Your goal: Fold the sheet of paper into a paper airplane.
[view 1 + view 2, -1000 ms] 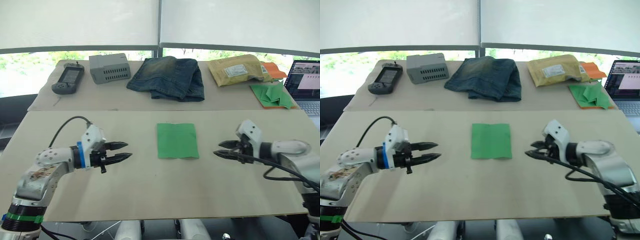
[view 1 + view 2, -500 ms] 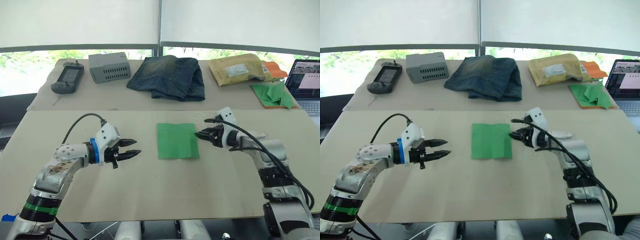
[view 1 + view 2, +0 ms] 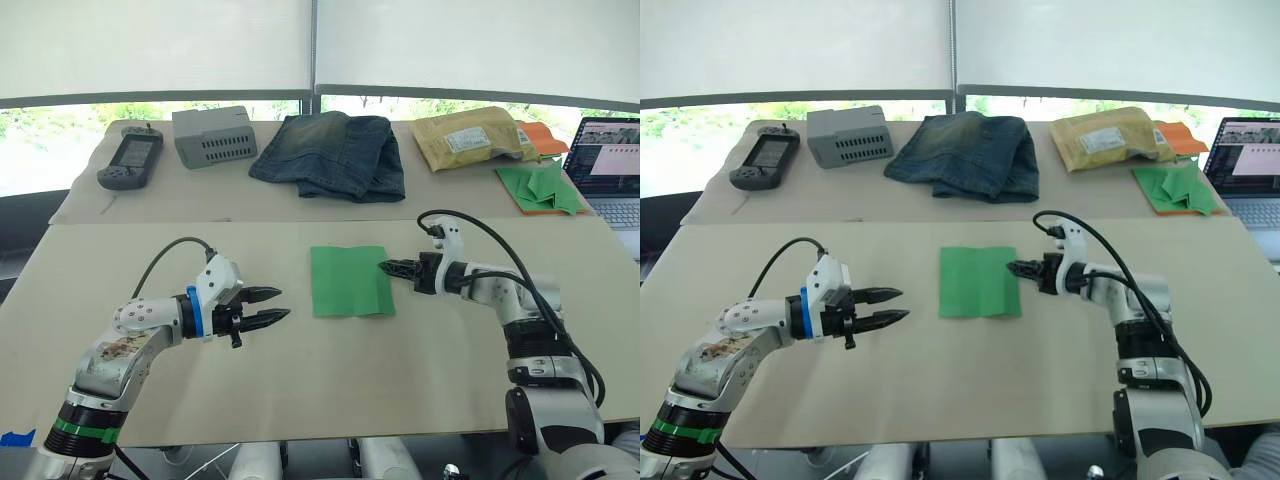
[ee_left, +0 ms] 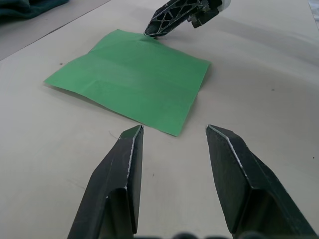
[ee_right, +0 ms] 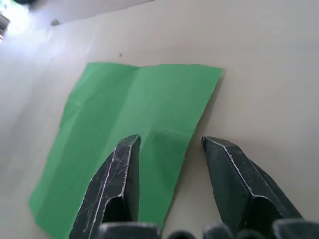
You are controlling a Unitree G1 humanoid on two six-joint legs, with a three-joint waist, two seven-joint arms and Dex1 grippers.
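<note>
Though faint crease lines cross it, the sheet (image 3: 351, 281) lies flat and roughly square in the middle of the near table (image 3: 330, 390), so the airplane is not yet begun as a shape: no corner is turned in, no nose formed. By this reading nearly every fold is left to make.

The right gripper (image 3: 387, 267) sits at the sheet's right edge, toward its far corner. Its wrist view shows the fingers parted, one over the green paper and one over bare table, astride the edge with nothing pinched between them. Whether the tips touch the paper or hover just above it cannot be told. The left gripper (image 3: 281, 304) hangs near the sheet's left side, apart from it, its fingers spread and holding nothing.

On the far table lie a handheld device (image 3: 130, 157), a grey box (image 3: 214, 136), folded jeans (image 3: 336, 155), a padded envelope (image 3: 470, 139), and a heap of green pieces (image 3: 541, 187) on orange paper. A laptop (image 3: 607, 175) is cut off at the right margin. How sharp the sheet's creases are is hard to make out.
</note>
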